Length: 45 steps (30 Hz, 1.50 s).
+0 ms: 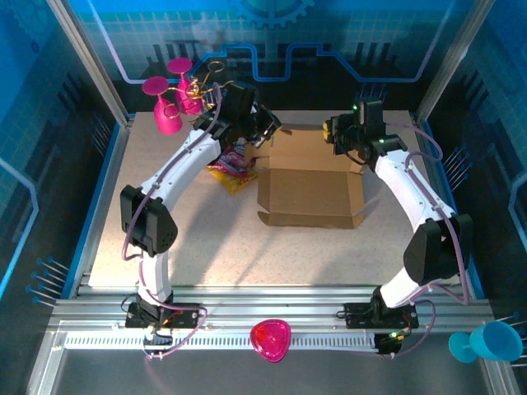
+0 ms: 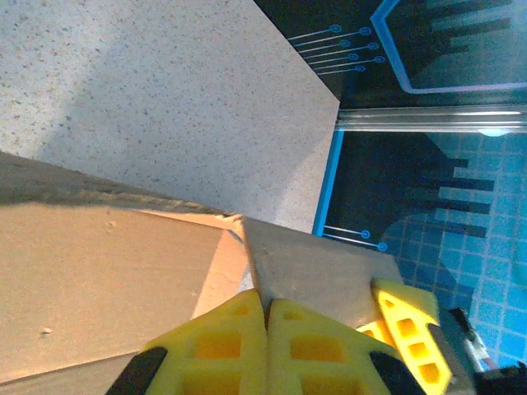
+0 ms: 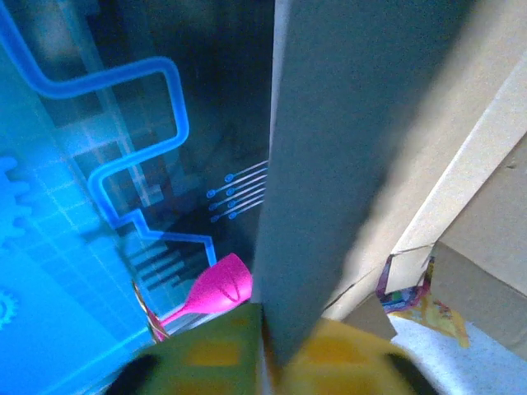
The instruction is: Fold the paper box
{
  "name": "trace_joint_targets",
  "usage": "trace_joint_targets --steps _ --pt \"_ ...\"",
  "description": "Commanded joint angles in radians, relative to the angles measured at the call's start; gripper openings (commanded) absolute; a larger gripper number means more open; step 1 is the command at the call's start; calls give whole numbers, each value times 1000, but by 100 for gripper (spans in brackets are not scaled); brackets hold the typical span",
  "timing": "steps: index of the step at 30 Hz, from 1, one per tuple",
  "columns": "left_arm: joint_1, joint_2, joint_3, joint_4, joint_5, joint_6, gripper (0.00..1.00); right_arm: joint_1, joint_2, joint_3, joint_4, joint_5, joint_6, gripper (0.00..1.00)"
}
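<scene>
**Box** [image 1: 306,191]: brown cardboard, at mid-table [image 1: 165,239], partly formed. The base is flat, the low side walls are raised, and the rear panel stands up at the far edge. A snack packet [image 1: 231,174] lies just beside its left wall.

**Left gripper** [image 2: 265,309]: at the box's far-left corner. The jaws are together with nothing between them. The yellow tips rest against the face of a small corner flap and do not pinch it.

**Right gripper** [image 3: 268,337]: near the middle of the rear panel's top edge. One finger sits on each side of an upright panel, which runs down between them. The jaws look clamped on it, though how firmly cannot be told.

**Step in hand (judged)**: raising and tucking the rear corners, mid-task. The side flaps are being turned in against the back wall.

**Next move (judged)**: calls for the left tips to press the corner flap inward along its crease while the right holds the panel square. Too hard a push would likely slide the light box across the table or buckle the flap.
</scene>
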Motion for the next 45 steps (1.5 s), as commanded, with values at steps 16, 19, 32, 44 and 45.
trace_joint_targets --steps 16,19,32,44,45 --pt "8 -36 -75 58 42 -50 0 35 -96 -305 483 -14 31 39" --pt "10 -38 -81 56 38 -55 0 48 -109 -350 526 16 42 39" --pt "11 -57 -122 92 40 -96 0 83 -25 -478 951 243 76 32" --pt "17 -52 -111 85 51 -95 0 73 51 -451 977 244 84 23" --pt "19 -51 -111 85 53 -96 0 73 57 -445 974 242 83 22"
